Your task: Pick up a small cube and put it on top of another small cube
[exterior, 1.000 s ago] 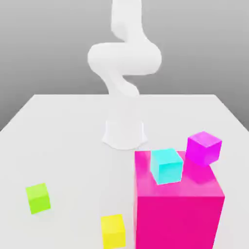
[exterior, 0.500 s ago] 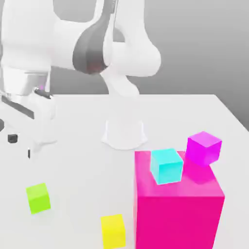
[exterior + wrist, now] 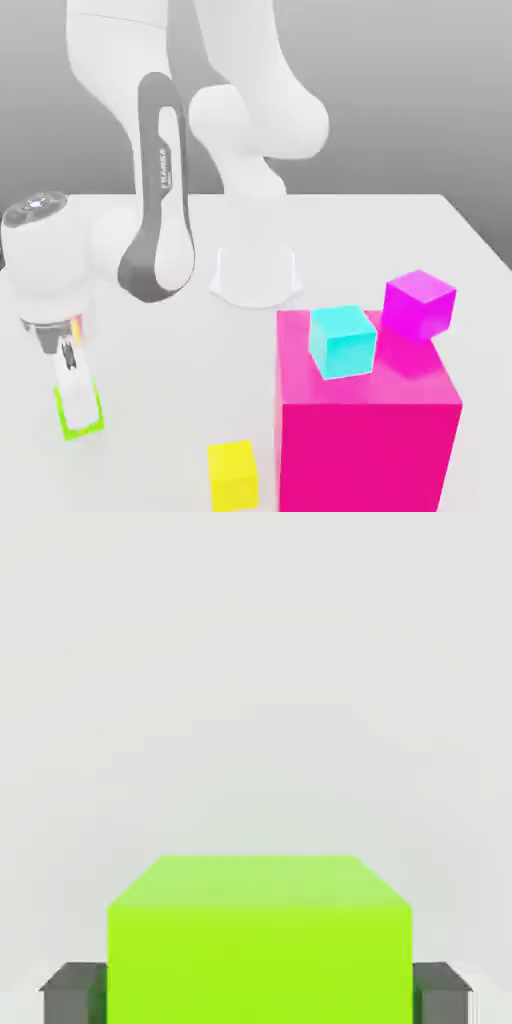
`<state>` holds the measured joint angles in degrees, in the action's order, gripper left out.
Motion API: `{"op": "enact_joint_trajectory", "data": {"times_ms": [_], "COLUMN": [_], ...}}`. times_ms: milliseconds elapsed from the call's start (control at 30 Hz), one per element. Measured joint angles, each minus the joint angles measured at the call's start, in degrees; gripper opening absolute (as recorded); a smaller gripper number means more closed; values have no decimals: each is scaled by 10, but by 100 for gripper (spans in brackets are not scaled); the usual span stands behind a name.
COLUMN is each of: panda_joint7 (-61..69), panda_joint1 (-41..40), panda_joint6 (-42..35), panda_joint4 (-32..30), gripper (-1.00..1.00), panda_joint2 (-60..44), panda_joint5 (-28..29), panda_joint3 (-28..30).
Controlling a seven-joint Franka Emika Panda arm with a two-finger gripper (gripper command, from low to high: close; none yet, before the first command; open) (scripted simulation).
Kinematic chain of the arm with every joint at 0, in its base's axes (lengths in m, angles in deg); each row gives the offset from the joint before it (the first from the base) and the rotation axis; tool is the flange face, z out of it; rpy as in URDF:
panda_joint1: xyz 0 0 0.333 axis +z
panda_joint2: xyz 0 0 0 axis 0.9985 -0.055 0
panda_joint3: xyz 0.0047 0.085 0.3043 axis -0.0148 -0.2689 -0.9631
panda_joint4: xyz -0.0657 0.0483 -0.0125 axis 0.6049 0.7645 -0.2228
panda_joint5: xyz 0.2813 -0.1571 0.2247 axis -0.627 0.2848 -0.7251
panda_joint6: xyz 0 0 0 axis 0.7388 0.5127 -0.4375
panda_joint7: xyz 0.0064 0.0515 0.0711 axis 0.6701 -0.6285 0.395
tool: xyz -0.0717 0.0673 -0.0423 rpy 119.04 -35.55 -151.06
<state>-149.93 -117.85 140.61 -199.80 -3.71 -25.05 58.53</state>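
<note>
The small lime-green cube (image 3: 84, 422) rests on the white table (image 3: 160, 400) at the exterior view's left. My gripper (image 3: 76, 400) has come straight down over it. In the hand view the small cube (image 3: 260, 932) sits between my two dark fingers (image 3: 72, 992), which press against its opposite sides, so the gripper is shut on it. A small yellow cube (image 3: 232, 475) lies on the table near the front, to the exterior view's right of the green one.
A big pink block (image 3: 365, 430) stands at the front right, with a cyan cube (image 3: 342, 340) on top. A magenta cube (image 3: 419, 304) sits at its far right corner. The arm's white base (image 3: 256, 272) stands mid-table.
The arm swung in from the left and dropped onto the lime-green cube. Its fingers went from open to shut on the cube. No cube has moved.
</note>
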Motion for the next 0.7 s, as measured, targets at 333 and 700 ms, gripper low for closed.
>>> {"op": "enact_joint_trajectory", "data": {"times_ms": [333,700], "panda_joint7": [-27,-216], "panda_joint1": [16,214], "panda_joint6": [-102,-358], "panda_joint4": [-4,100], "gripper": [-100,-100], "panda_joint2": [118,290], "panda_joint5": [22,-1], "panda_joint3": [6,-112]}}
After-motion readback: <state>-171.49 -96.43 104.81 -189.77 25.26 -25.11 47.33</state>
